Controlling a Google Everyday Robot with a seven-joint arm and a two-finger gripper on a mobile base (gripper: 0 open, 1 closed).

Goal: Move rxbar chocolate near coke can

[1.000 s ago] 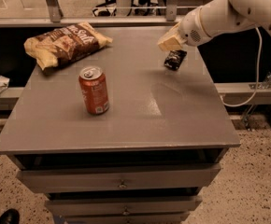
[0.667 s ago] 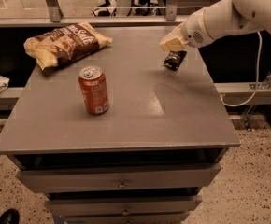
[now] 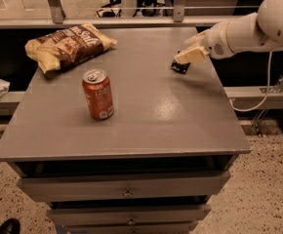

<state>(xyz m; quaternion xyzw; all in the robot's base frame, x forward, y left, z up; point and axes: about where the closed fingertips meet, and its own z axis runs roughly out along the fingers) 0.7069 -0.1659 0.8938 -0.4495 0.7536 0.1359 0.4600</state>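
arm: your arm [image 3: 244,30] reaches in from the right edge, above the table's far right corner; the white forearm slopes down and to the left; the round joint housing sits at the top right of the view
gripper: the gripper [image 3: 185,58] hangs low over the far right part of the table [image 3: 180,126], pointing down-left; you can see its cream fingers [image 3: 192,54] spread wide over the top end of the rxbar chocolate [image 3: 180,68], not closed on it
rxbar chocolate: small dark wrapper; only its lower part shows under the fingers; it lies on the tabletop; print not readable
coke can: the coke can [image 3: 98,94] stands upright on the left-centre of the table; red-orange with white lettering, silver top with pull tab; well apart from the bar, nearer you and to its left
chip bag: the chip bag [image 3: 68,47], tan and brown, lies crumpled at the far left corner, behind the can, not touching it
table front: grey drawers [image 3: 127,190] below the top; the upper one looks slightly ajar
cable: a pale cable [image 3: 268,77] hangs from the arm down the right side
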